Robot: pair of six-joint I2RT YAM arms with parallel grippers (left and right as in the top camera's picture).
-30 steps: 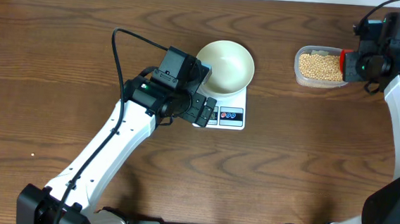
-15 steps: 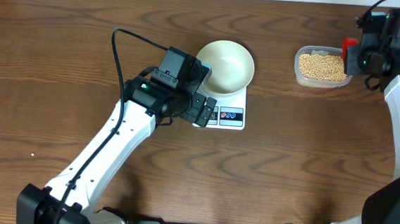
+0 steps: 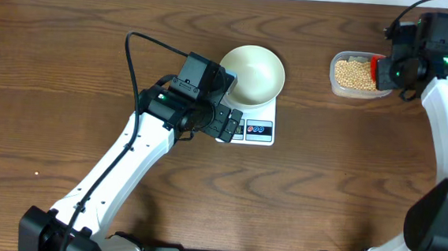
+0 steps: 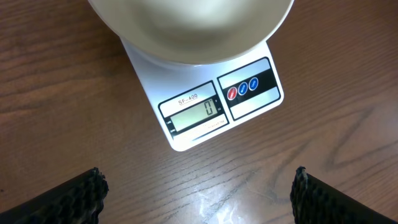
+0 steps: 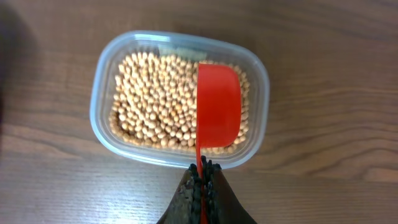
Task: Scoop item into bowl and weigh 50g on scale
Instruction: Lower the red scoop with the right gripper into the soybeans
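The wooden surface carries everything. The left arm reaches in from 7 o'clock, and its left gripper hangs over the 7 o'clock corner of the scale, its fingers spread wide with nothing between them. They show only as dark tips at the lower corners of the left wrist view.

The flat white scale lies near the middle of the surface. Its display end is at 6 o'clock and reads 0 (the label above says SF-400), and a red and two blue buttons sit beside the display. The cream bowl stands on the scale's 12 o'clock end, overhanging the platform.

At 3 o'clock from the bowl, well apart from it, is the clear plastic tub holding the soybeans. The right gripper is pinched tight on the handle of a red scoop. The scoop's cup lies over the tub's 3 o'clock half. I cannot tell whether it touches the beans.
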